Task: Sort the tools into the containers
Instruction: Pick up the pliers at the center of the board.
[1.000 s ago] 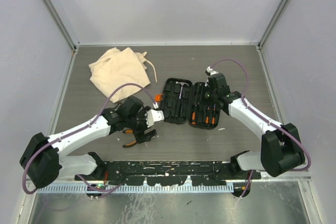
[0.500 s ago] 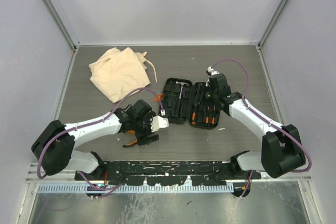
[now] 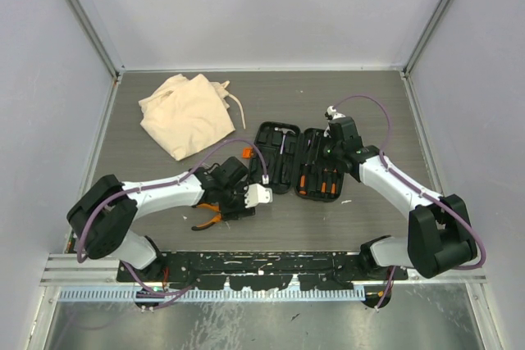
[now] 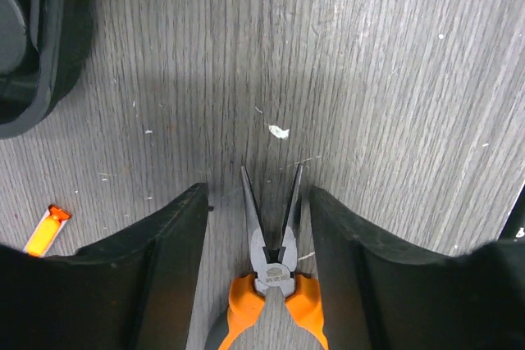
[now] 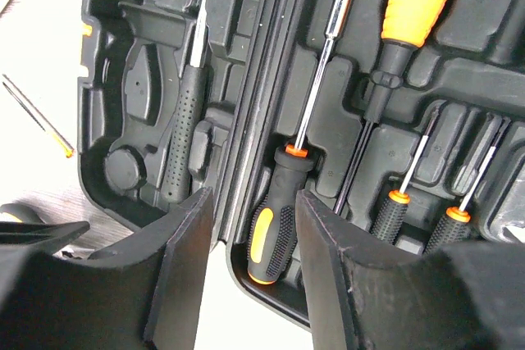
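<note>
Nearest me, my left gripper [image 4: 256, 196] stands half open astride the pliers [image 4: 271, 284], which lie flat on the table [image 4: 394, 79]. Beyond, my right gripper [image 5: 253, 202] hangs open over the opened tool case [image 5: 123, 174], with the hammer [image 5: 182, 104] in its left half and the screwdrivers [image 5: 275, 231] in its right. Farthest, at left, lies the cloth bag [image 3: 184, 112].

text: none readable | pliers [image 4: 275, 280] between fingers of left gripper [image 4: 256, 194]: small stamped mark on pivot, too small to read | tool case [image 5: 148, 79] below right gripper [image 5: 250, 202]: no legible lettering | screwdrivers [image 5: 275, 227] in it: handles show no legible print
</note>
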Controlling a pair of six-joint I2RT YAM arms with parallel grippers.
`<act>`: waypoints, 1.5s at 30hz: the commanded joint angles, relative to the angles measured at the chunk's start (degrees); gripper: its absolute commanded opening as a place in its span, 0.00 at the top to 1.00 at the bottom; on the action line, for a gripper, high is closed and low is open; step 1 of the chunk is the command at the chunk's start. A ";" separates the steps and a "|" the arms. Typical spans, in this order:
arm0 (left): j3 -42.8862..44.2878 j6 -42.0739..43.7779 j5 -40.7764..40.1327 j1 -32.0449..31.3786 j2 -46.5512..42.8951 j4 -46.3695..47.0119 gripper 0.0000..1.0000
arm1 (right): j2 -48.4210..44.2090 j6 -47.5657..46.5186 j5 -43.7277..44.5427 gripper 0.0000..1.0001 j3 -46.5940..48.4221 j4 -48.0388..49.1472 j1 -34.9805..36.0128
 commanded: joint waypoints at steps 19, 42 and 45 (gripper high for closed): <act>8.43 -7.31 -11.25 -0.47 -1.06 0.72 1.00 | -0.66 0.54 -0.93 0.50 0.80 2.28 -1.69; 28.03 -29.11 -12.47 -0.43 8.83 8.35 1.00 | -4.35 2.11 -1.03 0.50 -1.65 -0.13 -4.56; 32.17 -29.51 -13.09 -0.40 13.24 7.34 1.00 | -4.66 2.14 -1.13 0.50 -1.83 -0.25 -4.67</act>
